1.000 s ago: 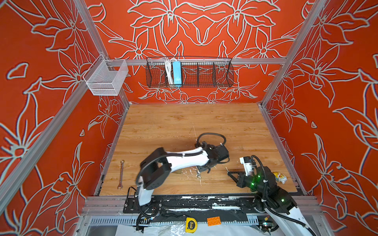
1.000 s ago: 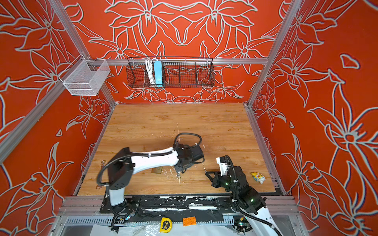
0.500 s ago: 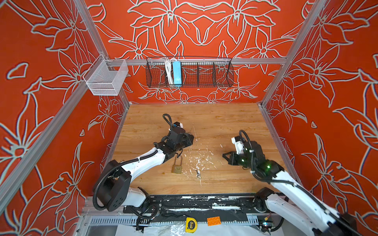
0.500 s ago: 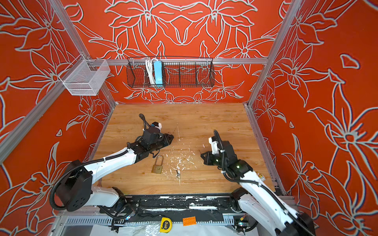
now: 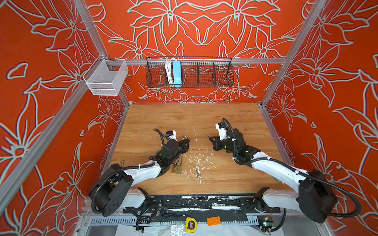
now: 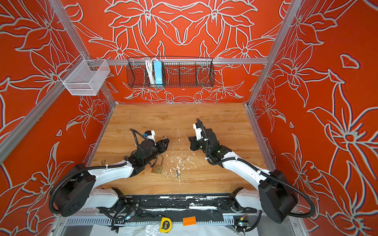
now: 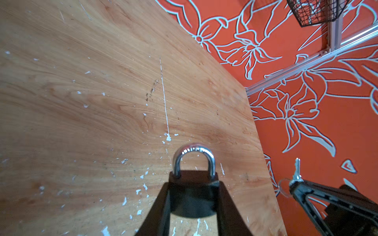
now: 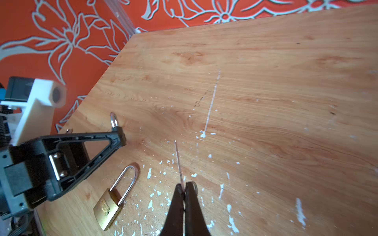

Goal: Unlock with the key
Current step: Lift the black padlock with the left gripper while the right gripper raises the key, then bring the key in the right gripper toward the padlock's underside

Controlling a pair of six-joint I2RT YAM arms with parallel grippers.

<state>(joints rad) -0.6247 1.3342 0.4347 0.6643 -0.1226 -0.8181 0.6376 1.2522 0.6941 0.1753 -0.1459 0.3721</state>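
Note:
My left gripper (image 7: pixel 194 183) is shut on a dark-bodied padlock (image 7: pixel 193 196), whose silver shackle (image 7: pixel 193 157) sticks out past the fingertips. In both top views this gripper (image 5: pixel 185 142) (image 6: pixel 165 142) hovers left of the table's middle. My right gripper (image 8: pixel 185 186) is shut on a small key (image 8: pixel 178 159), its blade pointing forward. That gripper (image 5: pixel 210 139) (image 6: pixel 190 140) faces the left one across a short gap. The left wrist view shows the key (image 7: pixel 297 169) and its ring off to one side of the padlock, apart from it.
A brass padlock (image 5: pixel 177 168) (image 8: pixel 110 202) with a long shackle lies on the wooden table (image 5: pixel 225 114) under the left arm. A loose key (image 5: pixel 198 173) lies beside it. A wrench end (image 5: pixel 122 162) shows at the left edge. Wire baskets (image 5: pixel 190 74) hang on the back wall.
A second ago the left arm reached across the front middle and the right arm sat folded at the front right. Both have since swung out and now face each other mid-table.

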